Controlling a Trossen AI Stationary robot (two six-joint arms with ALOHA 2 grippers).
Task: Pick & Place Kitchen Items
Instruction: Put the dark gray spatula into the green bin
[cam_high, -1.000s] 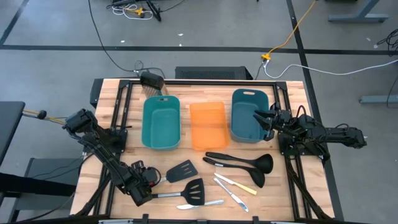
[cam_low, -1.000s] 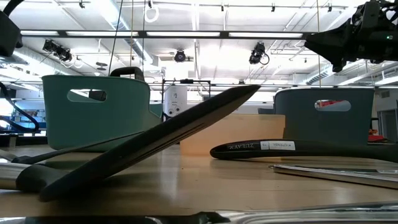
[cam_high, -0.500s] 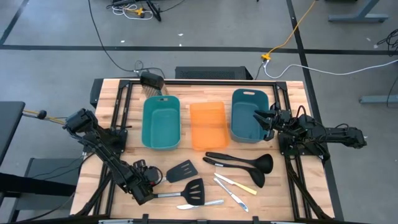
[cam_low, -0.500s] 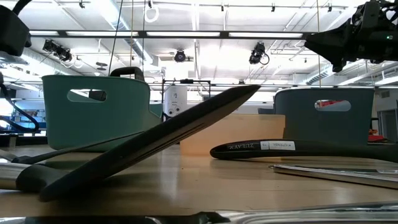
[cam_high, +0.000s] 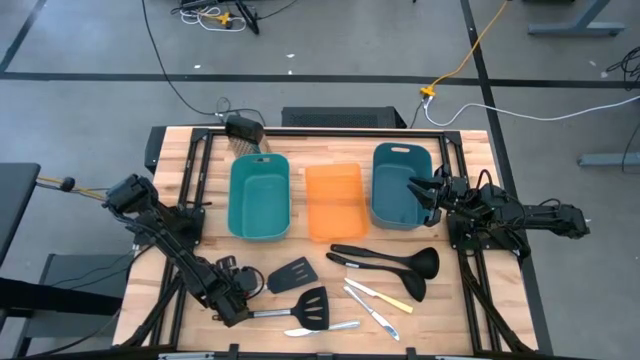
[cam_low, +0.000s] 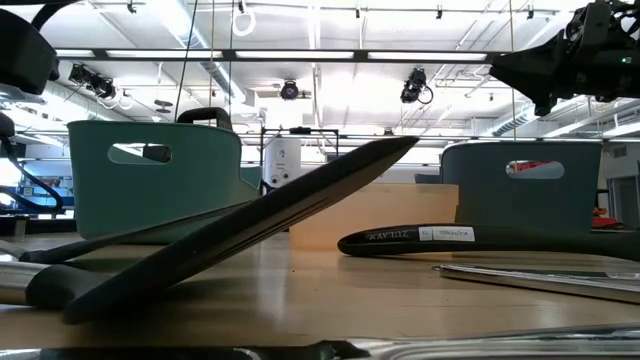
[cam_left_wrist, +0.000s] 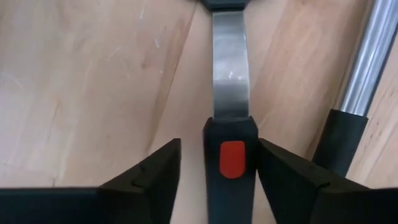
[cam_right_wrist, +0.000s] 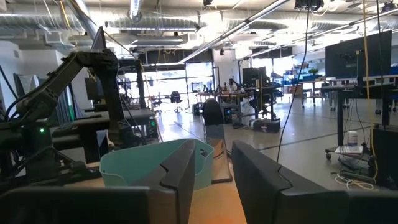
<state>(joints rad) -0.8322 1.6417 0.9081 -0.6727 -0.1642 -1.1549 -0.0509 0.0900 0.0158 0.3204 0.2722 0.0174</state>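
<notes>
Two black slotted spatulas (cam_high: 293, 274) (cam_high: 310, 307) lie flat at the near left. Two black ladles (cam_high: 385, 255) (cam_high: 378, 273), a yellow-handled knife (cam_high: 382, 296) and two silver knives (cam_high: 373, 313) (cam_high: 320, 328) lie near the middle. My left gripper (cam_high: 238, 291) is low and open. Its fingers (cam_left_wrist: 155, 177) stand on either side of the farther spatula's black handle end (cam_left_wrist: 230, 158), with a narrow gap on one side only. My right gripper (cam_high: 415, 190) is open and empty above the right teal bin (cam_high: 398, 165).
A teal bin (cam_high: 259, 196), an orange bin (cam_high: 334, 200) and the right teal bin stand in a row across the table's far half. The nearer spatula's steel shaft (cam_left_wrist: 360, 68) runs close beside my left gripper. Bare wood lies left of the spatulas.
My left gripper has crept a little toward the table's right and far side, along the farther spatula's handle. The utensils have stayed where they were.
</notes>
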